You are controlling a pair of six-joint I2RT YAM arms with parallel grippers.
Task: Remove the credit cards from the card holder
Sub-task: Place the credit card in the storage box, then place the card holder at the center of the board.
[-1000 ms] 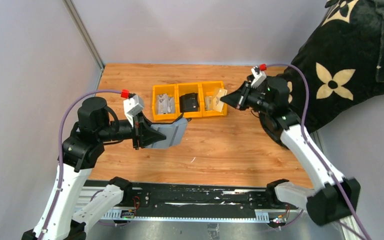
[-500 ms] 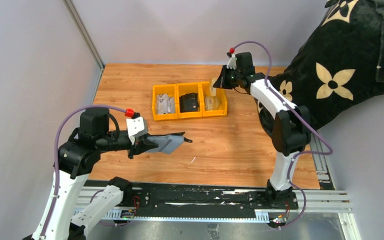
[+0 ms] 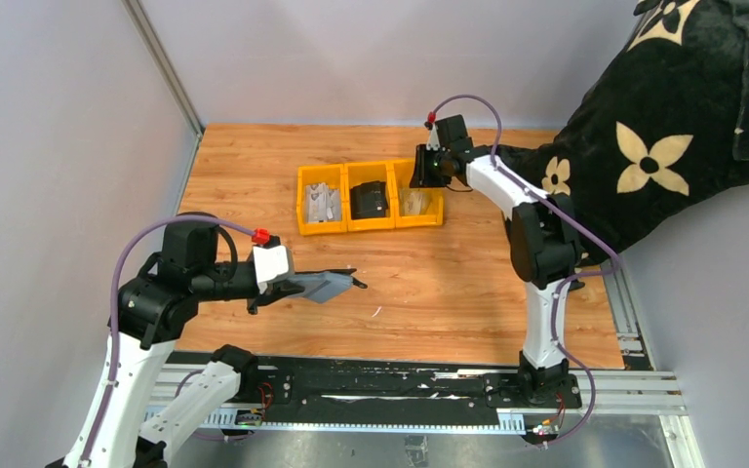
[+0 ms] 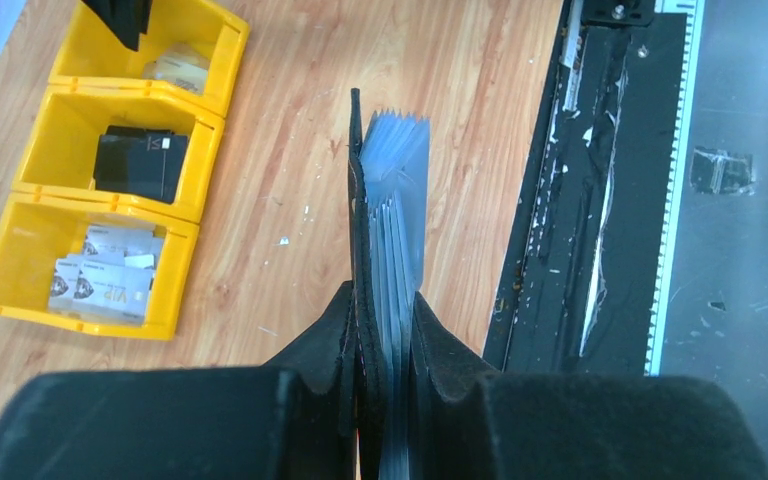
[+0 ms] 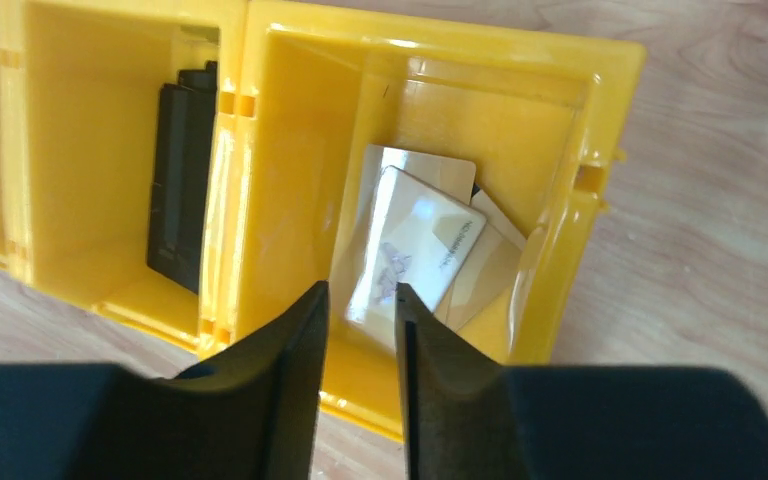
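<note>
left gripper (image 4: 385, 315): clamped on card holder (image 4: 392, 190), held above surface (image 4: 460, 60), near left | right gripper (image 5: 362, 300): jaws slightly apart, empty, over right compartment of yellow tray (image 5: 615, 110) | credit cards (image 5: 415, 250): lying in that compartment

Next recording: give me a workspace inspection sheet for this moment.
Surface: wooden table, a few white flecks.
Job's things: card holder open, off the table; credit cards lying in the yellow tray, end compartments.
Clutter: black cards in the tray's middle compartment.
Grippers: left gripper shut on the card holder; right gripper open over the tray, holding nothing.
Cables: purple cables looped above both arms.
Surroundings: grey walls; black flowered cushion at right.
</note>
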